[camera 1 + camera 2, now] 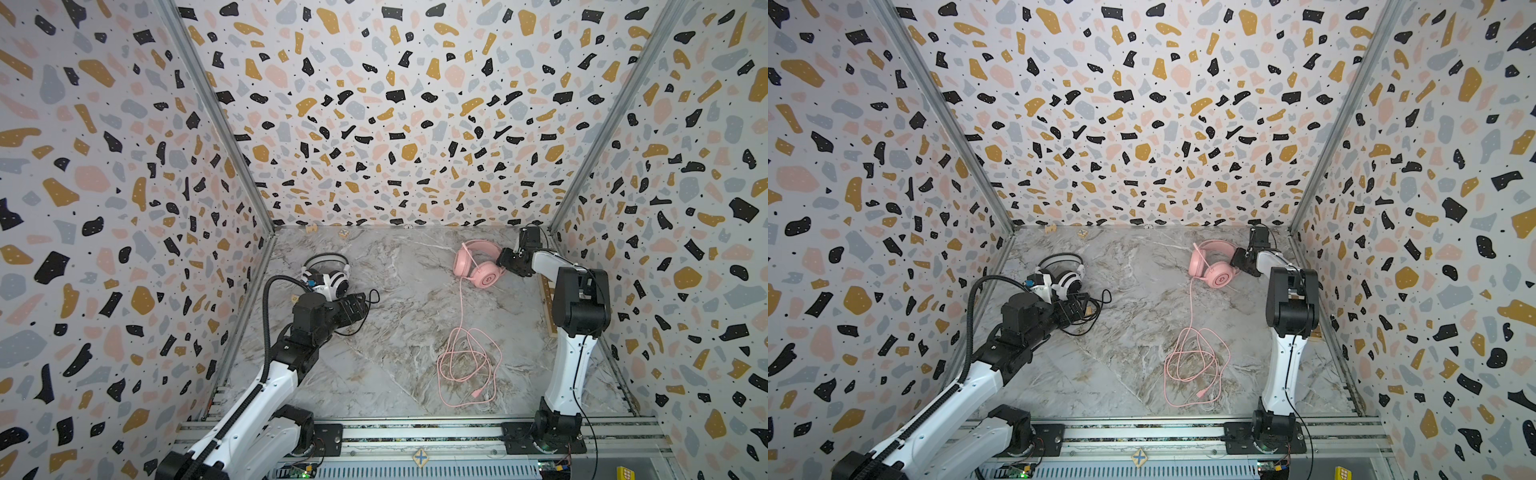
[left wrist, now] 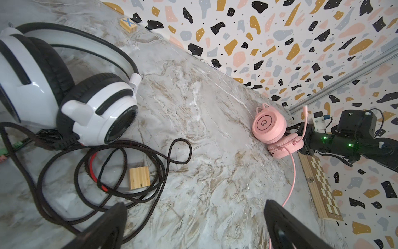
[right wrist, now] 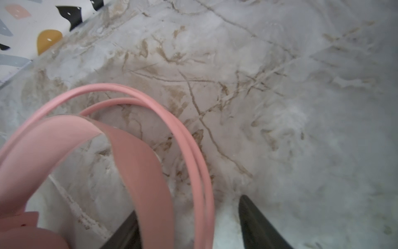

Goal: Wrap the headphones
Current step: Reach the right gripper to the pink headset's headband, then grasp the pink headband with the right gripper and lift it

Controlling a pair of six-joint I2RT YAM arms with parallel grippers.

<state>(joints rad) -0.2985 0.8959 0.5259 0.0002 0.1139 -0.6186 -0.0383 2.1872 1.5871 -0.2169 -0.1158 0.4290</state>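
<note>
The left end effector [image 2: 196, 204] has its jaws spread wide with nothing between them, high over the counter [image 2: 215, 172]. Just ahead of its fingertips lie the loose loops of the black cable [image 2: 182, 140]. A small wooden block [image 2: 139, 178] sits inside those loops, in the way of the cord. Beyond the loops the white headset [image 2: 97, 112] lies on its side, its headband arching away from the end effector. Farther out, by the back wall, is a block with a blue X [image 2: 128, 24].

The right end effector [image 1: 502, 262] is at the pink headset [image 1: 478, 266], on the side nearest the side wall. Its jaws are apart, straddling the pink headband [image 3: 140, 172]. The strap and two thin rods pass between the fingers, and a gap shows beside the rods, so nothing is clamped. The pink cable [image 1: 462, 303] runs from the ear cup away from this end effector and ends in a loose tangle well apart from it. A folded chessboard [image 2: 321, 187] lies along the side wall beneath this arm.

In both top views the left arm hides most of the wooden block, and only the left wrist view shows it whole. Only the right wrist view shows the gap at the headband.
</note>
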